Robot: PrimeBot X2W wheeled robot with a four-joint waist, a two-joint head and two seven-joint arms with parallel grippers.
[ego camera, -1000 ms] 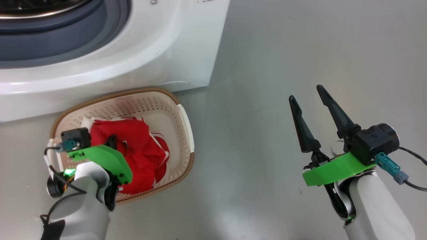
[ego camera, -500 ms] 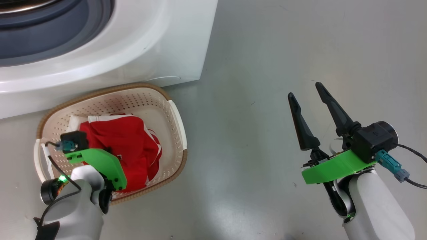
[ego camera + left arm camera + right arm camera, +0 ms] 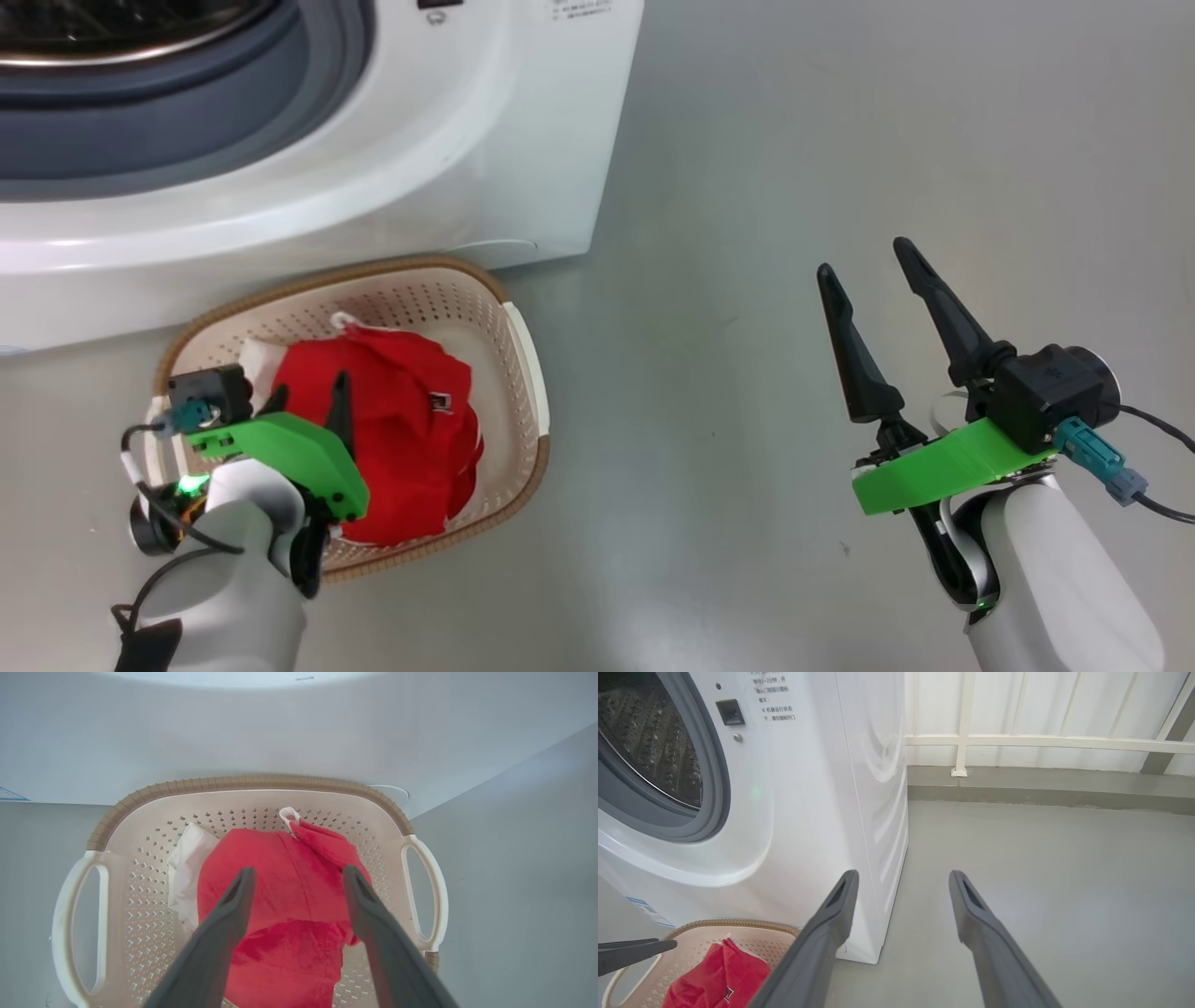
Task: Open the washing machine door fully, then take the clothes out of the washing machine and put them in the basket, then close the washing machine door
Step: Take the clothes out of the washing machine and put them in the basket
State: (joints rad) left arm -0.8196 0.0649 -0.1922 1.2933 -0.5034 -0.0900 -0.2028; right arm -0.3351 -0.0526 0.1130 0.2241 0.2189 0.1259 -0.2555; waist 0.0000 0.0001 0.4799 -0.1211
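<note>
A smooth grey floor (image 3: pixel 794 140) is carrying everything here; the washing machine (image 3: pixel 448 159) is standing on it at the upper left of the head view; the basket (image 3: pixel 420 297) is sitting on the floor just in front of the machine, perhaps touching its base, though the rim is hiding that gap.

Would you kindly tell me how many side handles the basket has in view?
2: the left handle and the right handle, at opposite ends of the basket in the left wrist view, flanking the red clothes.
</note>
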